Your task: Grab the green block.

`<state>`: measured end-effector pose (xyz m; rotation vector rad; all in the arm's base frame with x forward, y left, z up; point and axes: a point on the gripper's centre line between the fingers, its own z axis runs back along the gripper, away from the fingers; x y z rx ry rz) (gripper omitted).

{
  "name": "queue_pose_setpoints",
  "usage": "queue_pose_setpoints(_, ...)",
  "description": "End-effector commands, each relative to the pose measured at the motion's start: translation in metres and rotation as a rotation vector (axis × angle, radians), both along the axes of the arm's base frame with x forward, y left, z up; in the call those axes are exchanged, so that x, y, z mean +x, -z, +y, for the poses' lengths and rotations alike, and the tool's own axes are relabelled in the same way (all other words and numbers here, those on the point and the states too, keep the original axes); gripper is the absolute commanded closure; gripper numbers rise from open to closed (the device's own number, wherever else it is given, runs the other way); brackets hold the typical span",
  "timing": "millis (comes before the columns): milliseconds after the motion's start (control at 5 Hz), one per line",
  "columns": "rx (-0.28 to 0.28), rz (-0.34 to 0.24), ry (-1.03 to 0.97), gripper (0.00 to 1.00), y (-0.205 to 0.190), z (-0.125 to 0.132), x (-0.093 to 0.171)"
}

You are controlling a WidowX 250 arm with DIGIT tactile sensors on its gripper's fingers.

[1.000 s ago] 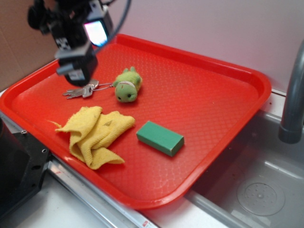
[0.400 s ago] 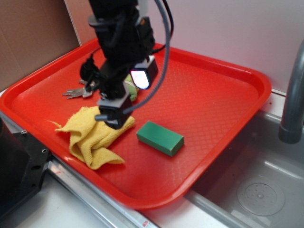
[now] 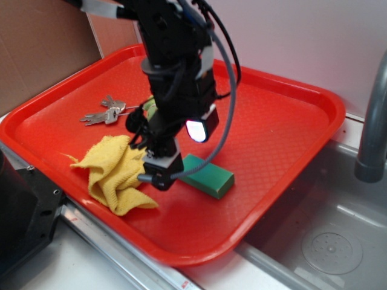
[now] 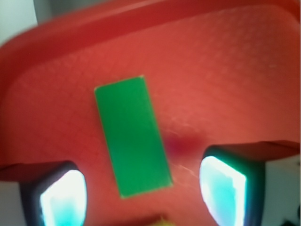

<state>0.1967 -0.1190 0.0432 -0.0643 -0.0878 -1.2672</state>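
Gripper (image 4: 141, 188): jaws spread wide, empty, poised above green block (image 4: 131, 141) to straddle it. Block: flat on red tray (image 3: 272, 139).

The green block (image 3: 211, 177) is a small flat rectangular brick of solid teal-green with plain matte faces and sharp edges. In the exterior view it lies flat a little below the middle of the frame, its long side slanting down toward the right and its left end hidden. In the wrist view the block (image 4: 132, 136) sits just left of the frame's center, whole and slightly blurred, with its long axis running from upper left to lower right.
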Motion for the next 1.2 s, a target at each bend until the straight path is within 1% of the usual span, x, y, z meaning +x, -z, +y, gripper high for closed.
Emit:
queue_pose_setpoints(0, 0.01, 0.009, 0.059, 0.0, 0.02, -0.001, -0.004)
queue_pose_setpoints(200, 0.004, 0.016, 0.082, 1.0, 0.022, -0.002, -0.003)
queue_pose_setpoints(400, 0.019, 0.003, 0.078, 1.0, 0.021, -0.003, -0.005)
queue_pose_setpoints(600, -0.014, -0.011, -0.008, 1.0, 0.021, -0.002, -0.003)
queue_pose_setpoints(800, -0.022, 0.011, -0.198, 1.0, -0.002, 0.007, -0.001)
queue_pose_setpoints(1000, -0.079, 0.02, -0.367, 1.0, -0.037, 0.021, -0.001)
